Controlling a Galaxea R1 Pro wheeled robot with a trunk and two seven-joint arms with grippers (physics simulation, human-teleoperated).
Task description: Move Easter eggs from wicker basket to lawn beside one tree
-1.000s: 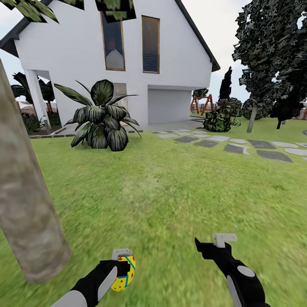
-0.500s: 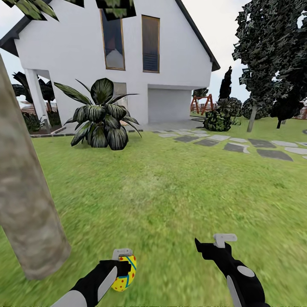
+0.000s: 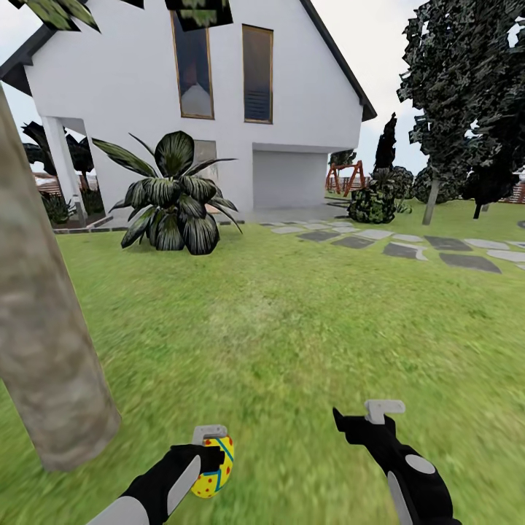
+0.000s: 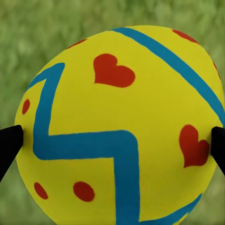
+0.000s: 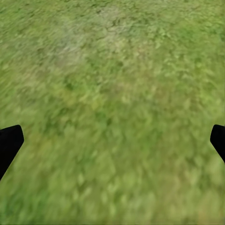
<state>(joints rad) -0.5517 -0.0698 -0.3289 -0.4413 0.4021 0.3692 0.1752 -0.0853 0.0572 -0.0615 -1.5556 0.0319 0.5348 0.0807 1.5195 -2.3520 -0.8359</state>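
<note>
One Easter egg (image 3: 212,465) sits clamped in the left end effector (image 3: 209,459); right end effector (image 3: 364,419) gapes empty.

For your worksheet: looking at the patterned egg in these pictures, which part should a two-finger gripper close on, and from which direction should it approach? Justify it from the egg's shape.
Grip the Easter egg across its widest middle, one finger on each flank, as the left gripper does here. The left wrist view shows dark fingertips at opposite sides of the bulge. Approach along the egg's length; the narrowing ends would likely let it slip.
</note>
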